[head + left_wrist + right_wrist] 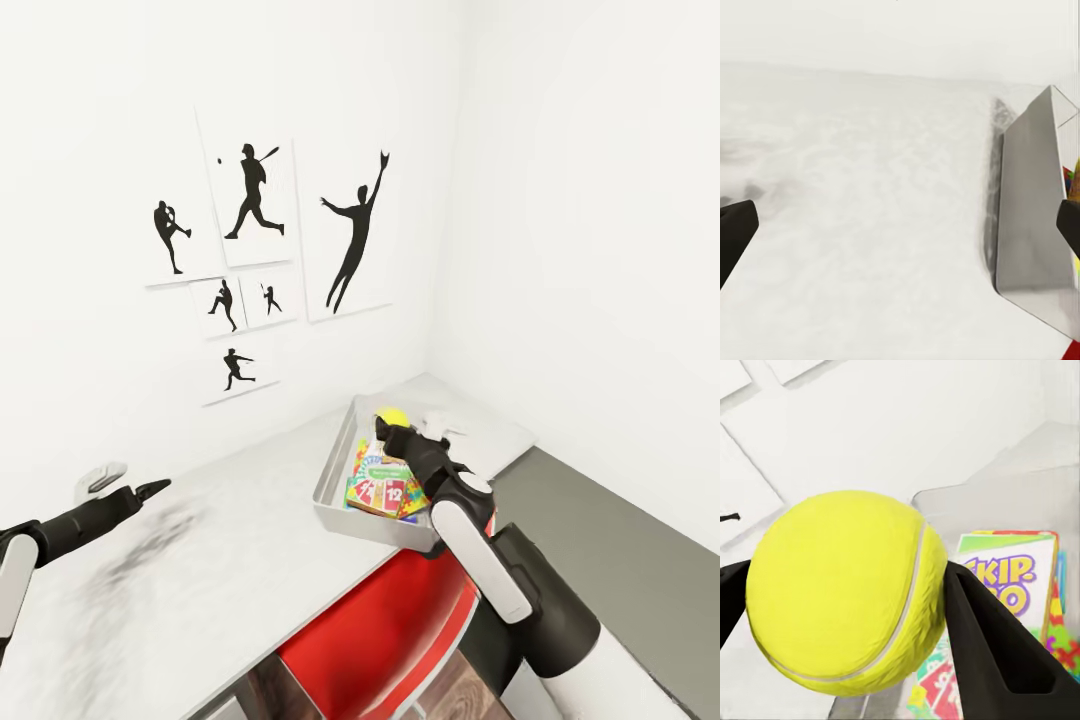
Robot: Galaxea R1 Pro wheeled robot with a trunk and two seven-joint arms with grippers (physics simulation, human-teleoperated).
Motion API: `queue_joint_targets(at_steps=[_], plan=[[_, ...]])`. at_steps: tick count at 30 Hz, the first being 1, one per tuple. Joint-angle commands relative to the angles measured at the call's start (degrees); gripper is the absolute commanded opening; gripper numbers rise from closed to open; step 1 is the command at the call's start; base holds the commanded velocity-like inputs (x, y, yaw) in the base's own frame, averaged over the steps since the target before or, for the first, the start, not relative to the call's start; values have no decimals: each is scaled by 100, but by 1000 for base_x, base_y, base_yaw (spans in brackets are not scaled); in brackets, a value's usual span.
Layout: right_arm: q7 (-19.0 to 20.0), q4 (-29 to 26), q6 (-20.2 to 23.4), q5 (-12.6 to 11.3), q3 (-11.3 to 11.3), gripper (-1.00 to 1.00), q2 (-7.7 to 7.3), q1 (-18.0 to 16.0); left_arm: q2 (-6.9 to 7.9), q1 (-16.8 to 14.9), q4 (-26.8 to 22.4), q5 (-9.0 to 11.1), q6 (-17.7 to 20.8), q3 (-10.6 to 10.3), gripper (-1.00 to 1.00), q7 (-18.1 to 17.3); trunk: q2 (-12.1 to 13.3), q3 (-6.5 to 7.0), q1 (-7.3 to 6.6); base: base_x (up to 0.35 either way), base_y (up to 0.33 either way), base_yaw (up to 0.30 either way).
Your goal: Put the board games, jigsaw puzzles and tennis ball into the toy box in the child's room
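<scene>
Pale table (200, 560) bearing the grey toy box (335, 470).

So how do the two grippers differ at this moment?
The right gripper is shut on the tennis ball, above the toy box. The left gripper is open and holds nothing, over the table beside the box. Both have dark fingers.

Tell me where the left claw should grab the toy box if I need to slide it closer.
Take the toy box by the rim of its long left wall, coming from the open table side. That sloping wall faces the left claw with nothing between; the right claw holds the tennis ball above the tray.
</scene>
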Motion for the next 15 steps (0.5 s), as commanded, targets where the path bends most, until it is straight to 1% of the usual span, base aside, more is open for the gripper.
queue_joint_targets(at_steps=[1,2,3,5,6,7,9,10,12,15], plan=[[-41,-2,415,-163,-230,-100,0,-28,-5,-4,-10,2,36,8,100,-21,-14,-13,4,0,0,0],[-44,-1,1100,-340,-723,-100,8,-72,-5,-2,-18,3,40,9,100,-24,-14,-13,4,0,0,0],[-44,-1,1325,-396,-902,-100,16,-94,-4,-3,-21,3,41,9,100,-25,-14,-13,4,0,0,0],[-50,-15,2134,-582,-1566,-100,87,-214,-3,-2,-33,4,54,10,100,-42,-14,-13,4,0,0,0],[-57,-19,2479,-637,-1831,-100,132,-301,-3,-1,-36,4,62,10,100,-82,-14,-13,4,0,0,0],[-73,-25,2807,-669,-2040,-100,171,-411,-3,1,-38,4,72,10,100,-159,-14,-13,4,0,0,0],[-137,-30,3380,-708,-2309,-100,215,-679,2,19,-40,1,91,10,100,-385,-14,-13,4,0,0,0],[-157,-24,3474,-714,-2351,-100,221,-750,3,23,-40,-4,94,10,100,-441,-14,-13,4,0,0,0],[-276,21,3697,-734,-2450,-100,221,-1034,5,30,-40,-15,105,10,100,-597,-14,-13,4,0,0,0],[-423,246,3821,-776,-2468,-100,189,-1318,12,34,-41,-25,112,10,100,-674,-14,-13,4,0,0,0]])
